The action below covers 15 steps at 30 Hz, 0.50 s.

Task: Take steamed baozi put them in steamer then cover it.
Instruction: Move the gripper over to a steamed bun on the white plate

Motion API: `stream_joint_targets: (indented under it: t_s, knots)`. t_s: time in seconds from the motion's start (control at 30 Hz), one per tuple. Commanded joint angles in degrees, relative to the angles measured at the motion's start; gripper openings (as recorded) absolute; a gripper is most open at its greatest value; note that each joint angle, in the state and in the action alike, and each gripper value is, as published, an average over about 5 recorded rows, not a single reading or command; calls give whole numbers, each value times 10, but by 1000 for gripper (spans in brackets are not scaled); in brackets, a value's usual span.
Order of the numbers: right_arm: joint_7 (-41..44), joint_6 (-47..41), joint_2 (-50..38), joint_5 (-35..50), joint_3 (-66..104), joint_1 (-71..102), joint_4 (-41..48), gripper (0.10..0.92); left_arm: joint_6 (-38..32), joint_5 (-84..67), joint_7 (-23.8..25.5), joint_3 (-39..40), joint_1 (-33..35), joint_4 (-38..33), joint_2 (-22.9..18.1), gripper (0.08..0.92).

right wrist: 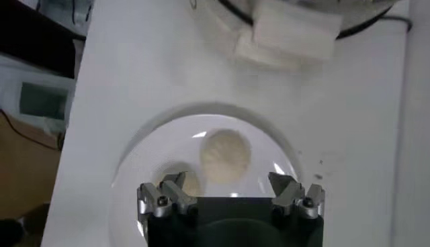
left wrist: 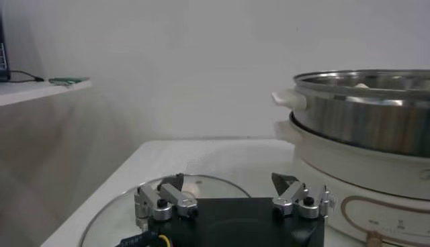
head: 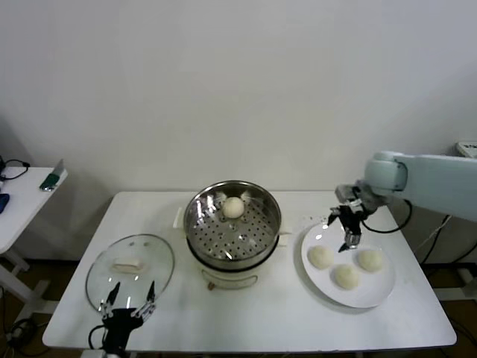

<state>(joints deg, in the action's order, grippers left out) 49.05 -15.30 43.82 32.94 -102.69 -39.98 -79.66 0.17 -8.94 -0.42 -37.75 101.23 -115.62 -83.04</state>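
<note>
The steamer stands mid-table with one baozi on its perforated tray. Three more baozi lie on a white plate at the right: one at the left, one in front, one at the right. My right gripper is open and empty, hovering above the plate's back edge; its wrist view shows a baozi below the spread jaws and another partly hidden. The glass cover lies flat at the left. My left gripper is open, well above the cover's near edge.
The steamer's steel wall and cream base rise close beside the left gripper. A side table with small items stands at the far left. A black cable hangs from the right arm over the table's back right edge.
</note>
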Motion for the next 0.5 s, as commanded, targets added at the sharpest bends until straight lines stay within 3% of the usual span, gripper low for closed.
stream_joint_targets:
  t_s: [0.03,0.5]
  knots:
    - [-36,-61,5,-24,69,136,54,823,0,0,0,-1,0,2,-1,823]
    - [-65,-57,56,-25,137,197,116,821,-2,1,-2,-3,0,8,-4,823]
